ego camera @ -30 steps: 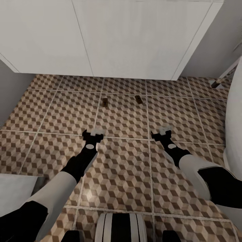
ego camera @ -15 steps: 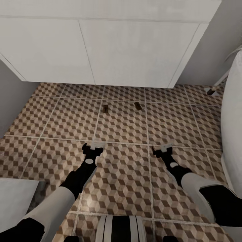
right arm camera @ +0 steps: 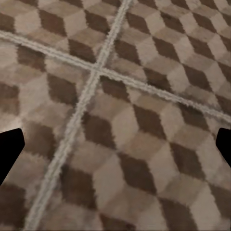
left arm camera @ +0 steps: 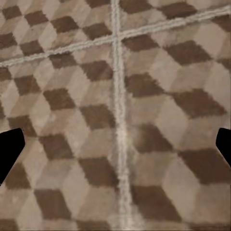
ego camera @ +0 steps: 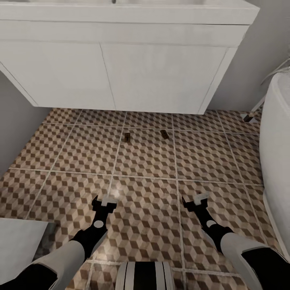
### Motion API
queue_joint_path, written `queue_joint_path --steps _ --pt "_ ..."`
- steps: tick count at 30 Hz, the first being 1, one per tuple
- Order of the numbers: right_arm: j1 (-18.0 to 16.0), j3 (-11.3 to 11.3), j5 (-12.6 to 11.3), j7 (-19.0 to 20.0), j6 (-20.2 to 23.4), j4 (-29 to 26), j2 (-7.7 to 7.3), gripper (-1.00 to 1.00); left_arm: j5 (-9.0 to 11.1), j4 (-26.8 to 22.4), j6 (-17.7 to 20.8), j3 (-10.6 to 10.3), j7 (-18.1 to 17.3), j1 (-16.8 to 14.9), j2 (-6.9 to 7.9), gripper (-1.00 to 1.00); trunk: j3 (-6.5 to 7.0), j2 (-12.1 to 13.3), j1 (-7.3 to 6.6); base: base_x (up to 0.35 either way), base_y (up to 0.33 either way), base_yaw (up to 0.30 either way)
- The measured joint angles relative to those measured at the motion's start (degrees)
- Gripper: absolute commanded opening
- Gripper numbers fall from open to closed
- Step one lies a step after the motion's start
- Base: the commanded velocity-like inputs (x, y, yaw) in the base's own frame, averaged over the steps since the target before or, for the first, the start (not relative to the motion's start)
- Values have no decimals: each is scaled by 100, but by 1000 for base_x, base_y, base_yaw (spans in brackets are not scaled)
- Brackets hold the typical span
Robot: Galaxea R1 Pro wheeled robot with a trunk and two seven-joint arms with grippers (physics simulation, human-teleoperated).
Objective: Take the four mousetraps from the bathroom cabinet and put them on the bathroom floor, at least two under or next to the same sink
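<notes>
- Nearest me, my left gripper [ego camera: 104,200] and right gripper [ego camera: 195,199] hang low over the bathroom floor [ego camera: 145,181], fingers spread wide, nothing between them.
- Through the left wrist camera I see only dark fingertips [left arm camera: 9,149] at the frame edges, with cube-pattern tile and a grout crossing between them; the right wrist view is much the same.
- Further out, two mousetraps lie flat on the tiles, near each other but apart: one [ego camera: 127,137] close to a grout line, the other [ego camera: 164,134] angled.
- Both sit just in front of the white vanity [ego camera: 121,72] carrying the bathroom sink [ego camera: 129,12].
- A white bathtub [ego camera: 276,153] stands at my right.
</notes>
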Motion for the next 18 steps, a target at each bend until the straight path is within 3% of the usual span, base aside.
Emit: queue_joint_path --steps 14,18 --pt "454 -4 -4 -8 -261 0 0 100 15 1652 -1469 12 -1 7 -6 100 310 19 -36 0 0 0" --pt "601 -6 -1 -8 -302 0 -3 100 21 1854 -1818 15 1 21 2 100 399 24 -46 0 0 0"
